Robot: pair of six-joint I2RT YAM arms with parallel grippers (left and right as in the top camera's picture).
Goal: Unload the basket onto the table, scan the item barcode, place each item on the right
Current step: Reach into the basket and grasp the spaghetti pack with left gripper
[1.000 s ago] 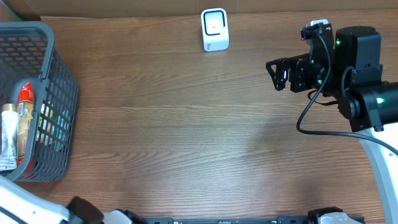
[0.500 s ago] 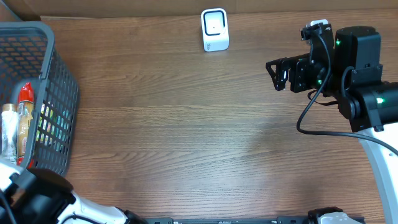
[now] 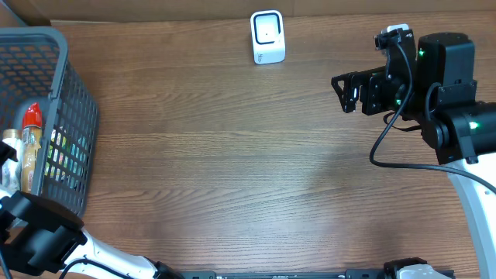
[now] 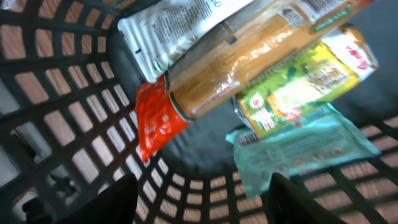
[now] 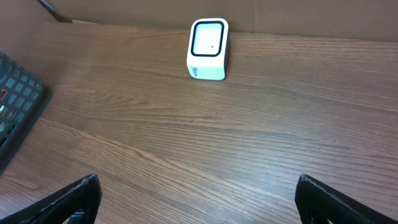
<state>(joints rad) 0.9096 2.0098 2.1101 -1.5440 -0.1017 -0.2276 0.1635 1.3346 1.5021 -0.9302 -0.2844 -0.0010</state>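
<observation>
Progress, as I judge it, is at the very start: nothing has been lifted out of the basket (image 3: 74, 132), and no item is anywhere near the scanner (image 3: 267, 36). Picking one item, carrying it over and turning its barcode to the scanner window are all left to do.

Nearest, the left gripper (image 4: 205, 202) hangs inside the basket and looks down on the goods. Its fingers are spread, with nothing between them, and they touch none of the contents. Directly under it, flat on the basket floor, lies a teal pack (image 4: 298, 149). A yellow-green packet (image 4: 298, 87) overlaps the teal pack's upper edge. Across that rests a bottle (image 4: 249, 56) of tan sauce, lying on its side with its red cap (image 4: 158, 121) toward the basket wall. A white pouch (image 4: 168, 25) lies against the bottle, deepest in the basket. Any of the four could be the item to scan. I cannot make out a barcode for certain on any of them.

Well apart from the basket, across the wooden table (image 3: 232, 170), the right gripper (image 5: 199, 199) hovers with its fingers at full spread and empty. Farthest off, the scanner stands upright at the table's back edge, well clear of the basket, its framed window turned toward the arms.
</observation>
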